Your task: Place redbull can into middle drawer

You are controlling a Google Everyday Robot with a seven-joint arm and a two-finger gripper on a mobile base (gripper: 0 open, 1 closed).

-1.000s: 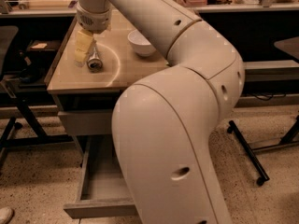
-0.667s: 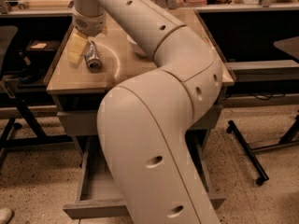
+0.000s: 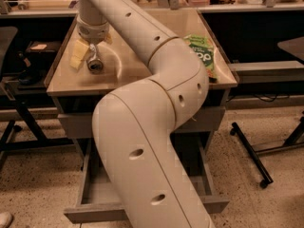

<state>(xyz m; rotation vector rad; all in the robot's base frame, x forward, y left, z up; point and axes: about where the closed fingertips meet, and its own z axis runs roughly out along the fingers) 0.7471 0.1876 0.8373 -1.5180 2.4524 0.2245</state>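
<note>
The redbull can [image 3: 95,64], silver with a shiny end facing me, is at the left of the tan table top [image 3: 133,75]. My gripper [image 3: 91,56] comes down from above at the end of the long beige arm [image 3: 156,127] and is right at the can, around its upper part. The middle drawer [image 3: 95,194] is pulled open below the table. Its grey floor and front panel show at the bottom left, and the arm hides most of the rest.
A green snack bag [image 3: 204,55] lies at the table's right edge. A dark chair [image 3: 12,56] stands at the left. A black wheeled stand leg [image 3: 251,156] is on the floor at the right. A cluttered counter runs behind the table.
The arm's elbow has swung left and lower, uncovering the green snack bag and hiding the white bowl. The gripper has settled lower at the can. The can has stayed in place.
</note>
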